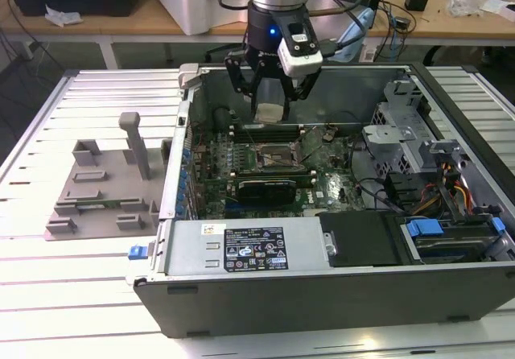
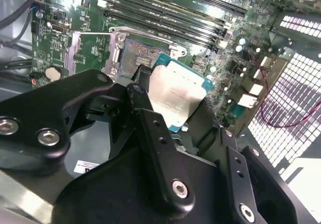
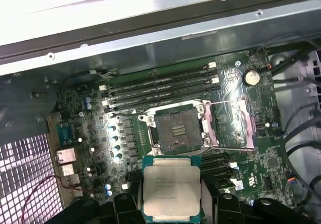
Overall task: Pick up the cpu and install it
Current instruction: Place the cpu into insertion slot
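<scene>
My gripper (image 1: 269, 111) hangs over the open computer case (image 1: 322, 282), shut on the cpu (image 1: 269, 112), a small flat square chip with a silvery top. In the first wrist view the cpu (image 3: 171, 190) sits between the black fingers (image 3: 223, 206), its metal top facing the camera. The second wrist view shows the cpu (image 2: 175, 96) held at the fingertips above the green motherboard (image 2: 90, 45). The black-framed socket (image 3: 178, 128) lies open below, its metal load plate (image 3: 230, 123) swung aside. In the exterior view the socket (image 1: 273, 156) is under the gripper.
A grey plastic tray (image 1: 100, 190) with upright posts stands on the slatted table at the exterior view's left. Memory slots (image 3: 160, 86) run beside the socket. Inside the case are a drive cage (image 1: 402, 125), cables (image 1: 455, 190) and a power supply (image 1: 249, 246).
</scene>
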Tool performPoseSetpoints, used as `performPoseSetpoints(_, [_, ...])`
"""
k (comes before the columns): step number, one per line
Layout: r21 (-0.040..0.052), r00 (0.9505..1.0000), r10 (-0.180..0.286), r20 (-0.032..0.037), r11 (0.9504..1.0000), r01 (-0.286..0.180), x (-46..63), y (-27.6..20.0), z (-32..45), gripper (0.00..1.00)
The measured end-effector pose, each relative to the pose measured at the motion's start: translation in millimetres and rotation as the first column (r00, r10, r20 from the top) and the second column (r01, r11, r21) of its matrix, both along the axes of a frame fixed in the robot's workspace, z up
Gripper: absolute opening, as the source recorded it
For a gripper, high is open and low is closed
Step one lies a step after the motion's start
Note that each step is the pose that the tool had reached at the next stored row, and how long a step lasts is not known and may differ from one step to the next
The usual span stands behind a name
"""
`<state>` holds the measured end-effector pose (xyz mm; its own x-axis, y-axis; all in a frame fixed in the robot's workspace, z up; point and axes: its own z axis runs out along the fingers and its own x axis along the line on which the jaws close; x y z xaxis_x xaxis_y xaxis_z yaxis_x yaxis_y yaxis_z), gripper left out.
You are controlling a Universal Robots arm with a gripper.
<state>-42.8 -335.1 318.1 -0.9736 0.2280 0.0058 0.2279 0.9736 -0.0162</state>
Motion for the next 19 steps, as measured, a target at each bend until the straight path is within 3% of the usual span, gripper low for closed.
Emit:
performPoseSetpoints(4, [-0.0004, 0.9980, -0.063, 0.0000, 0.9980, 0.063, 0.0, 0.0, 0.0, 0.55])
performPoseSetpoints(8, [-0.0006, 0.9922, -0.125, 0.0001, 0.9922, 0.125, 0.0, 0.0, 0.0, 0.55])
performPoseSetpoints(11, [-0.0011, 0.9843, -0.176, 0.0001, 0.9843, 0.176, 0.0, 0.0, 0.0, 0.55])
performPoseSetpoints(15, [-0.0134, 0.9663, -0.257, 0.0029, 0.9662, 0.257, 0.1, 0.0, 0.0, 0.55])
performPoseSetpoints(19, [-0.0205, 0.9529, -0.303, 0.0051, 0.9526, 0.303, 0.2, 0.0, 0.0, 0.55])
